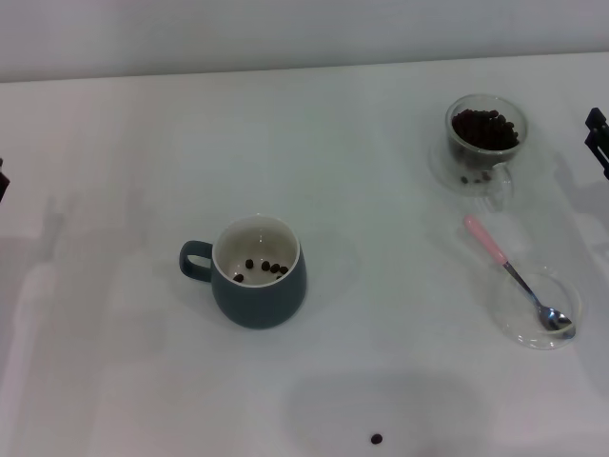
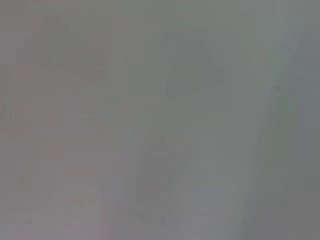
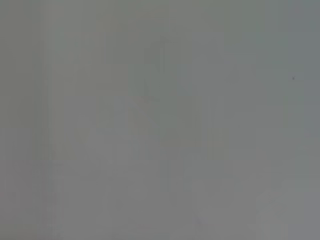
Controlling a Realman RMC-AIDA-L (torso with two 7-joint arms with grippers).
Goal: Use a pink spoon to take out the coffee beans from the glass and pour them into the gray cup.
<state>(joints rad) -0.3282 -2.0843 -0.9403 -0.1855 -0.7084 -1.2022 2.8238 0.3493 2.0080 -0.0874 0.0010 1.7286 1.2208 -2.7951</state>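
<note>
White tabletop (image 1: 114,362), near to far from the rounded blue-gray ceramic mug (image 1: 259,286): stray dark bean (image 1: 377,439) nearer; right, metal-bowled pink-handled teaspoon (image 1: 517,276) resting in shallow clear dish (image 1: 536,309); beyond, clear glass cup (image 1: 485,138) of dark coffee beans (image 1: 485,129). Light, stiff, slippery; best gripped mid-handle. Right tool (image 1: 598,138) at edge, state untellable.

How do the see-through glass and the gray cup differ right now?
The glass is clear and holds a heap of coffee beans; the gray cup is opaque blue-gray with a cream inside and only a few beans. The glass stands far right, the gray cup nearer, centre-left. Both are upright and have handles.
</note>
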